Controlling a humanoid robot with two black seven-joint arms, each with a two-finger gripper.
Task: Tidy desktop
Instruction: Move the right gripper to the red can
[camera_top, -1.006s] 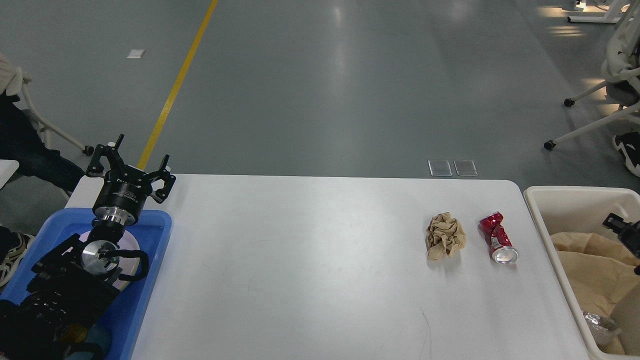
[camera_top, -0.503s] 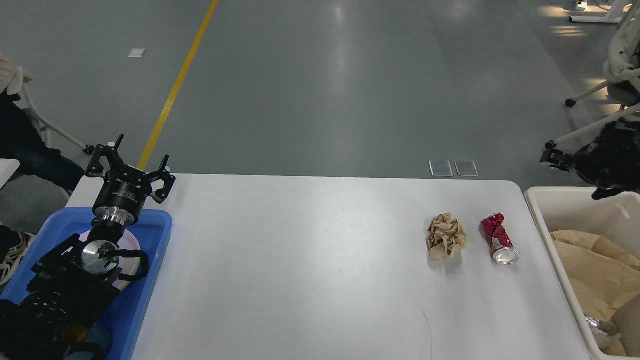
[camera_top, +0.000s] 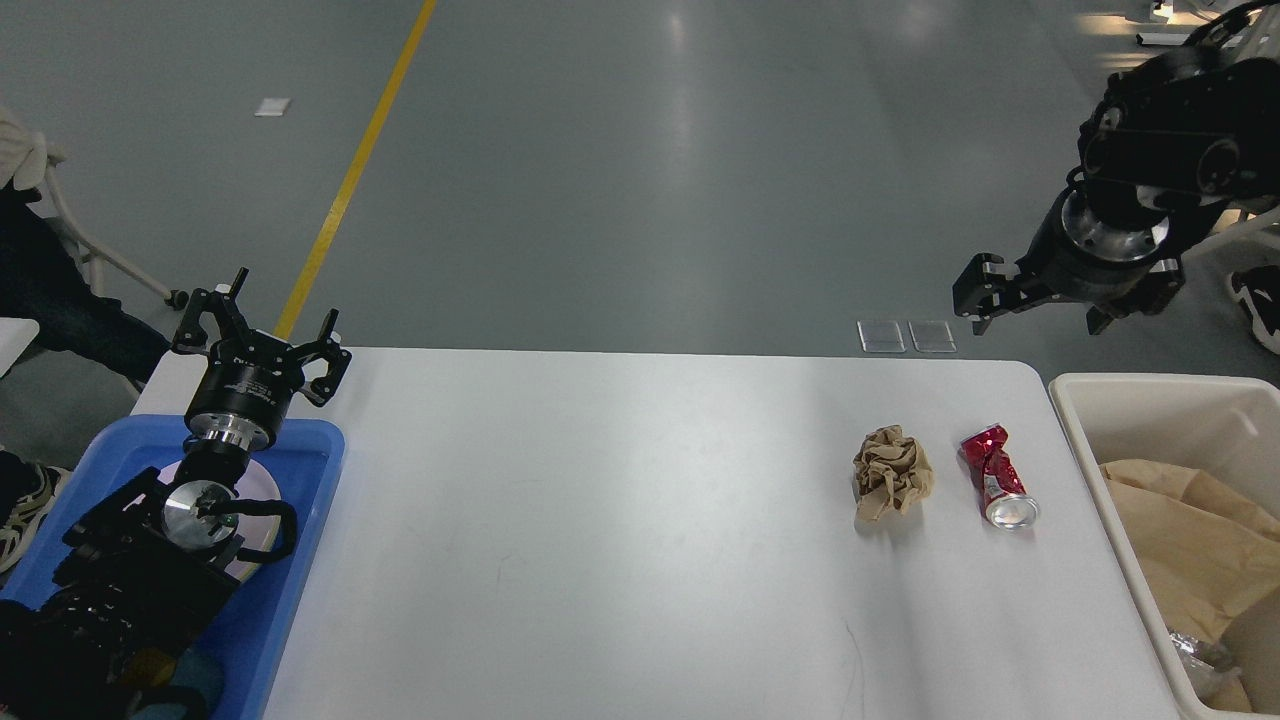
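Note:
The white desktop (camera_top: 600, 540) fills the middle of the head view. A crumpled brown paper ball (camera_top: 891, 473) and a crushed red can (camera_top: 998, 476) lie side by side on its right part. My right gripper (camera_top: 1040, 305) hangs open and empty in the air above the table's far right corner, beyond and above the can. My left gripper (camera_top: 264, 325) is open and empty at the table's far left corner, above the far edge of the blue tray (camera_top: 305, 500).
A cream-white bin (camera_top: 1140, 400) stands off the table's right edge and holds brown paper. The blue tray holds a pale plate under my left arm. Chairs stand at the far right and far left on the grey floor.
My right arm has risen out of the bin area and swung up and to the left, now high above the table's far right corner. The left arm, paper and can have not moved.

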